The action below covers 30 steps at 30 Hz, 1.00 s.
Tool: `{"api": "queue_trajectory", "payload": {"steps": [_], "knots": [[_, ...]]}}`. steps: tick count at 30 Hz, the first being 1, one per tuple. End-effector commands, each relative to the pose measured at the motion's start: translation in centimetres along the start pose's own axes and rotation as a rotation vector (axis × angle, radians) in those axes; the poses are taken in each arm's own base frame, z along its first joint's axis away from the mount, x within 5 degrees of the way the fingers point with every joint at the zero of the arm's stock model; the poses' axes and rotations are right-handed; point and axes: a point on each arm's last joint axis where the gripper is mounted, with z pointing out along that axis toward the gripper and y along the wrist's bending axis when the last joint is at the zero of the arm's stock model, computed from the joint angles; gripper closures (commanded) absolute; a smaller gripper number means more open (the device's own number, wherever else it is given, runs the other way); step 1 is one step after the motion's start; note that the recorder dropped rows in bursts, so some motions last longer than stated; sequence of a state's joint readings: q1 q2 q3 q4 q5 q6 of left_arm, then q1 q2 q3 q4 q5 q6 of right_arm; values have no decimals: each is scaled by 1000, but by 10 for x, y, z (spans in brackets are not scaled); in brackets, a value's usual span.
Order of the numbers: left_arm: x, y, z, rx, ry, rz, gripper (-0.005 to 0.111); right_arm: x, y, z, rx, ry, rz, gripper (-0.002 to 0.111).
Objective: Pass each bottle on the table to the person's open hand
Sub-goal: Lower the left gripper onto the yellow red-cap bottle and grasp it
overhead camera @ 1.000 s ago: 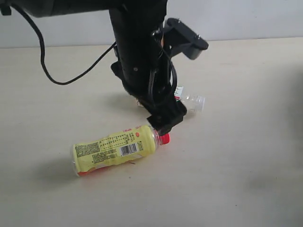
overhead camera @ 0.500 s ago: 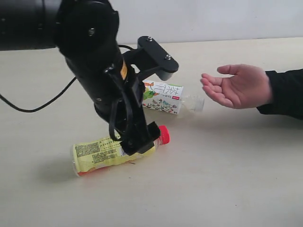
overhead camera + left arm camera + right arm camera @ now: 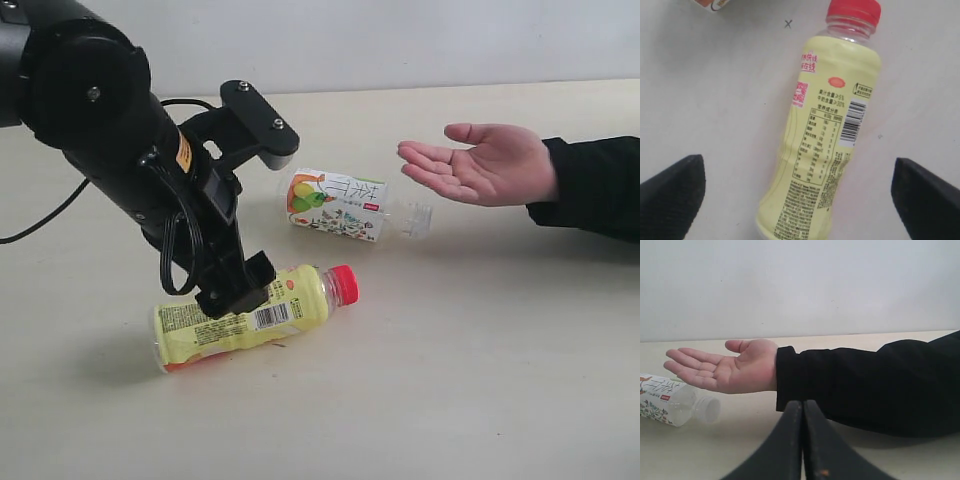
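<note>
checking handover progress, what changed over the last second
The left gripper swung leftward, away from the fruit-label bottle, and now hangs open over the yellow bottle, gripping nothing. The person's open hand came in from the right, palm up. Both bottles lie where they were on the table.

Soft, even light from above; pale shadows pool on the table under the hand and beside the yellow bottle, right against it; the right gripper blurs dark up close.
</note>
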<state>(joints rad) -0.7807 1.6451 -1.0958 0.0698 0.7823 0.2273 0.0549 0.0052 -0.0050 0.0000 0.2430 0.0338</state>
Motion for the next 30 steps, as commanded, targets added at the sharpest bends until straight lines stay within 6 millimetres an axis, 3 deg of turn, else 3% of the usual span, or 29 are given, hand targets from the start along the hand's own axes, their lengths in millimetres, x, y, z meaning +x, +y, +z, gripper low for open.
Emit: {"api": "queue_trajectory", "payload": {"steps": [1, 23, 30], "knots": [[0, 1, -3, -4, -26, -3, 11, 1, 0, 0, -1, -5, -13, 108], [-1, 0, -3, 7, -34, -16, 11, 1, 0, 0, -1, -5, -12, 108], [2, -1, -3, 18, 3, 49, 11, 1, 0, 0, -1, -5, -12, 108]]}}
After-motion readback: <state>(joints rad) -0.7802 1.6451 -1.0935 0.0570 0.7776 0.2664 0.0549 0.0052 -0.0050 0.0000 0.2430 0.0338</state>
